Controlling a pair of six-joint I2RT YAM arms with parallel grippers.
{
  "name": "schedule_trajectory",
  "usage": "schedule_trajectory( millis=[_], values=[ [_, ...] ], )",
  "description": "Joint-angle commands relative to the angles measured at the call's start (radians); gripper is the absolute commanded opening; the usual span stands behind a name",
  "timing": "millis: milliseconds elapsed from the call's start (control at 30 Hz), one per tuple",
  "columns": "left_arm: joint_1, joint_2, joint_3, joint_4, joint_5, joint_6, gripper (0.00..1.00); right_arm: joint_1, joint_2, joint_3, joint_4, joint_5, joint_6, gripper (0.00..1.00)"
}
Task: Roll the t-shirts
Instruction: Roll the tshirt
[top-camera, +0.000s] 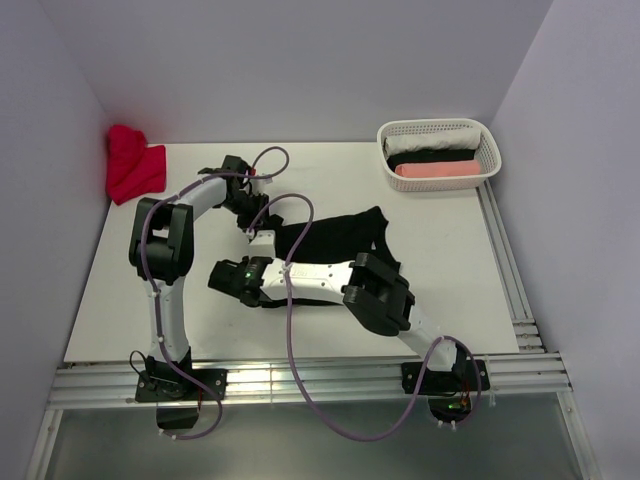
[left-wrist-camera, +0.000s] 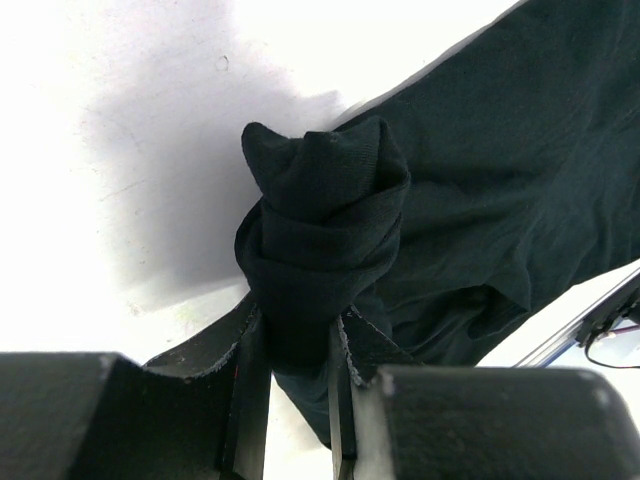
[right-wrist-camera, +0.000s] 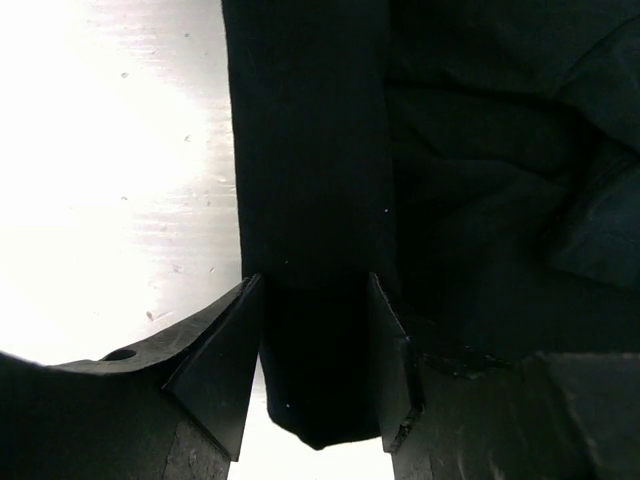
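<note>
Well, the black t-shirt (top-camera: 335, 238) lies spread and rumpled in the middle of the white table (top-camera: 430, 285), with both arms bent in over its left end. The left gripper (left-wrist-camera: 298, 335) is narrow and clamped on a bunched, twisted knot of the black cloth, which sticks up between its fingers (left-wrist-camera: 250, 365) while the rest of the shirt trails off to the right on the table. The right gripper (right-wrist-camera: 315, 310) stands wider, its fingers (right-wrist-camera: 235, 350) either side of a flat folded band of the same shirt. The cloth fills the gap between them, and I cannot tell whether they pinch it or merely straddle it. Away in the far left corner a crumpled red shirt (top-camera: 130, 165) sits against the wall. In the far right corner a white basket (top-camera: 490, 150) holds rolled shirts (top-camera: 435, 170): one white, one dark, one pink.
</note>
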Motion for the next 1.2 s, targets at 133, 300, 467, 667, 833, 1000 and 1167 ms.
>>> schedule_trajectory(
  millis=[133,300,467,667,833,1000,1167],
  values=[
    [0.005,0.02,0.051,-0.024,-0.113,0.059,0.13,0.021,0.037,0.04,-0.022,-0.051,-0.038,0.54],
    [0.005,0.029,0.071,-0.045,-0.129,0.076,0.14,0.032,0.021,0.011,0.014,-0.071,-0.052,0.58],
    [0.005,0.035,0.078,-0.053,-0.135,0.081,0.14,0.03,-0.023,-0.065,0.111,-0.091,-0.063,0.6],
    [0.005,0.041,0.089,-0.064,-0.138,0.087,0.15,0.034,-0.005,-0.063,0.116,-0.122,-0.092,0.6],
    [0.006,0.047,0.106,-0.081,-0.162,0.099,0.15,0.037,0.038,-0.023,0.082,-0.145,-0.09,0.53],
    [0.02,0.056,0.126,-0.107,-0.205,0.131,0.15,0.038,0.031,-0.036,0.149,-0.197,-0.095,0.4],
    [0.055,0.053,0.141,-0.139,-0.256,0.191,0.15,0.038,-0.005,-0.045,0.28,-0.265,-0.115,0.24]
  ],
)
